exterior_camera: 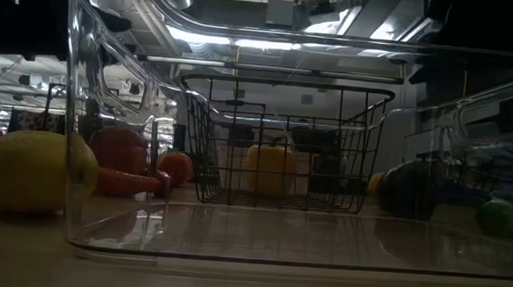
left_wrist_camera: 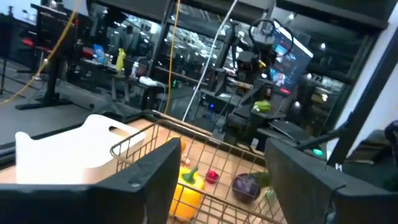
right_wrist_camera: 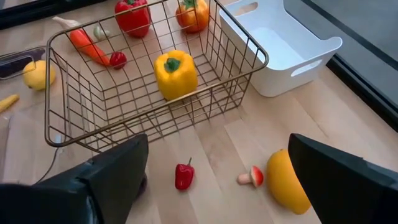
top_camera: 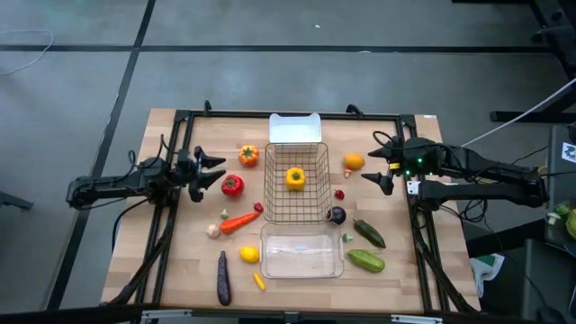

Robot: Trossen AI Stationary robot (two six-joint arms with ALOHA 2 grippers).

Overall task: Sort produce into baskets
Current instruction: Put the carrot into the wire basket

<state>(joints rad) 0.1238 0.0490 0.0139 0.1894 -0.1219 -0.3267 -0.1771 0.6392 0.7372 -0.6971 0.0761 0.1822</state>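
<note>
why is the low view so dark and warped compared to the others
Low view: the camera looks through the shallow clear plastic tray, whose curved walls bend and streak the ceiling lights; the yellow bell pepper in the metal wire basket sits backlit and dim. High view: evenly lit, no glare. Right wrist view: bright and clear. Left wrist view: soft, with blurred background.

A pale wooden bench [top_camera: 297,290] with a black metal frame [top_camera: 184,115] along its edges stands on a grey floor [top_camera: 270,72]; dark seam lines cross that floor; a white cable [top_camera: 531,110] runs over it beside the bench; monitors [left_wrist_camera: 289,46] glow in the room beyond.
</note>
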